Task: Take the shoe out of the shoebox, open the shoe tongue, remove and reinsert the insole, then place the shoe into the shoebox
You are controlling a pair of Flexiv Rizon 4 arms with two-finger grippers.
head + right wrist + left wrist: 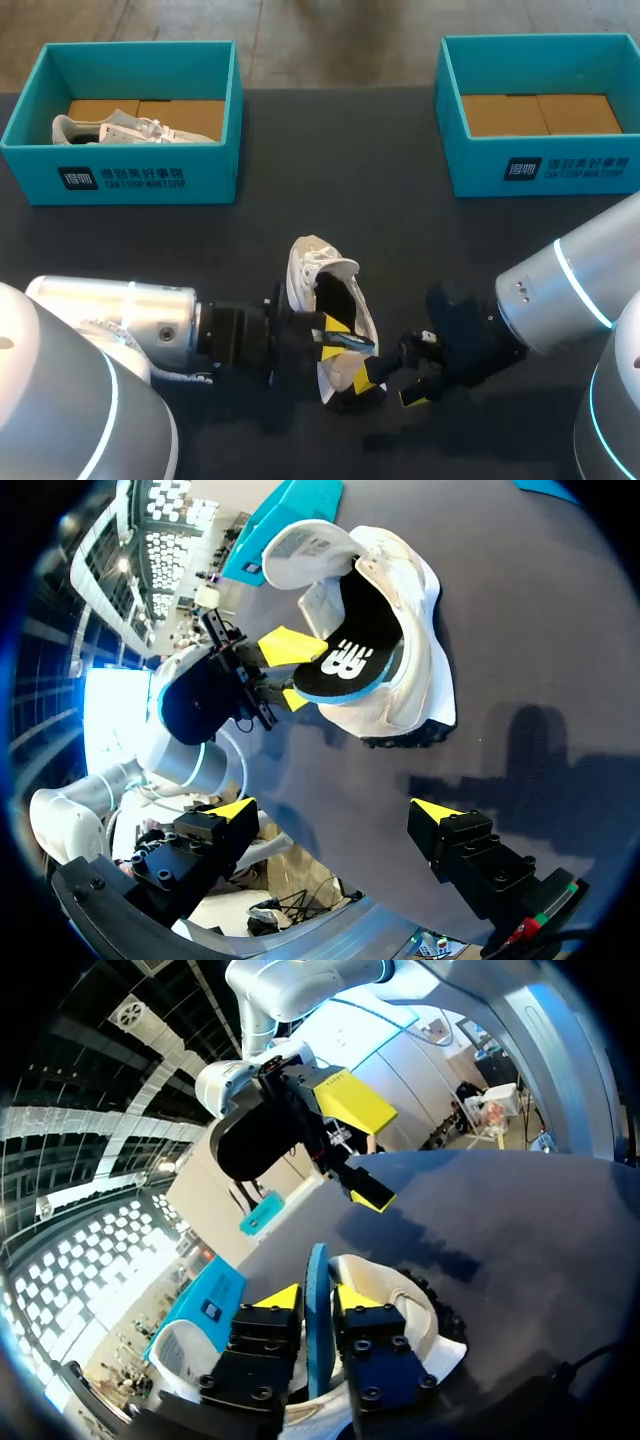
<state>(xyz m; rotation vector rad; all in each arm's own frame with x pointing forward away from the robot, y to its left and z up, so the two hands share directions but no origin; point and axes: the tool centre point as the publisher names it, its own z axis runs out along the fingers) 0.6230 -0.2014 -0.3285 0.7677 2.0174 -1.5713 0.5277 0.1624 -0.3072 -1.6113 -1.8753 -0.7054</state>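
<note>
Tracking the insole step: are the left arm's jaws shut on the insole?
Yes, both yellow-tipped jaws touch the blue-edged insole held between them, one from each side.

Even light from above falls on my dark table, and the white shoe shows bright. Soft shadows lie just beside the shoe. Beyond it, ceiling panels glare white.

furniture: table | top: dark grey, matte | shadows on it: soft
</note>
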